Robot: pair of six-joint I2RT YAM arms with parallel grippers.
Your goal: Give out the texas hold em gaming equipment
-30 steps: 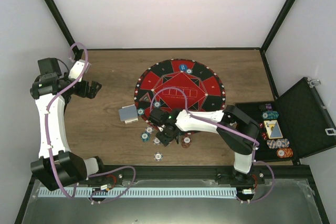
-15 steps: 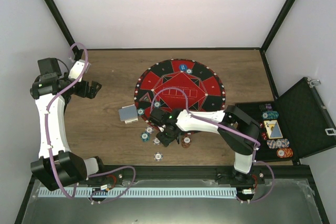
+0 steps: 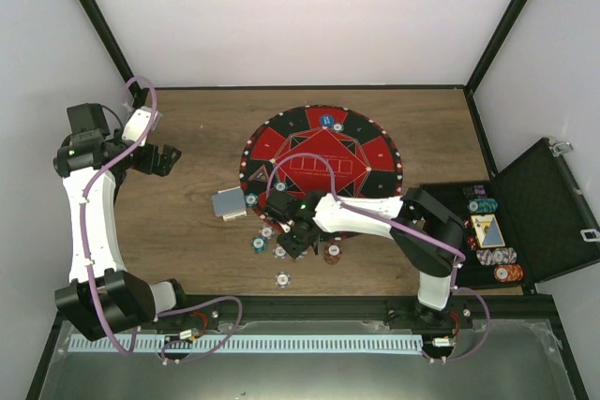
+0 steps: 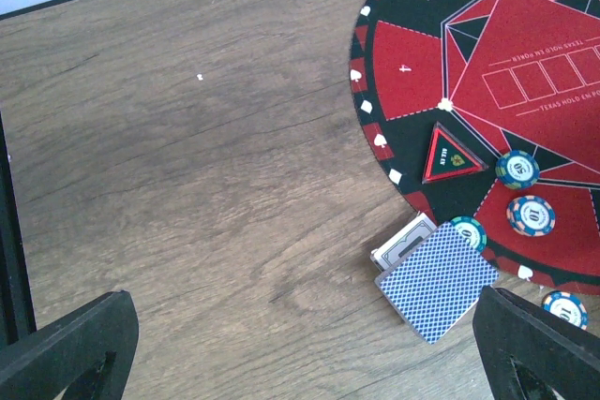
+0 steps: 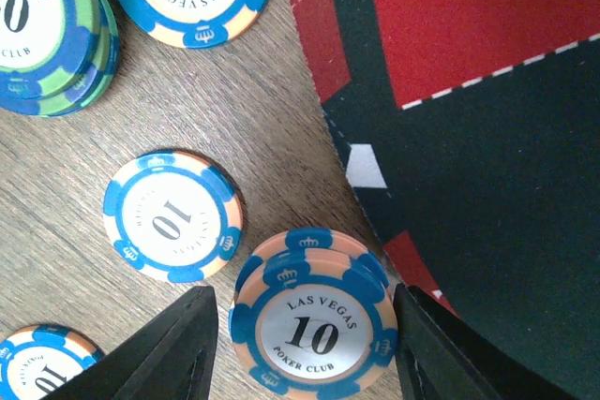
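right gripper (image 5: 305, 325) open, straddling a short blue-and-peach chip stack (image 5: 312, 336) on the table (image 5: 281, 110) at the edge of the mat (image 5: 487, 185), not closed on it, left gripper (image 4: 305, 344) wide open, empty, card deck (image 4: 438, 282) beside the mat

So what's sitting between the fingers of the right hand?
A short stack of blue-and-peach 10 chips, on the wooden table just beside the mat; the right wrist view shows it.
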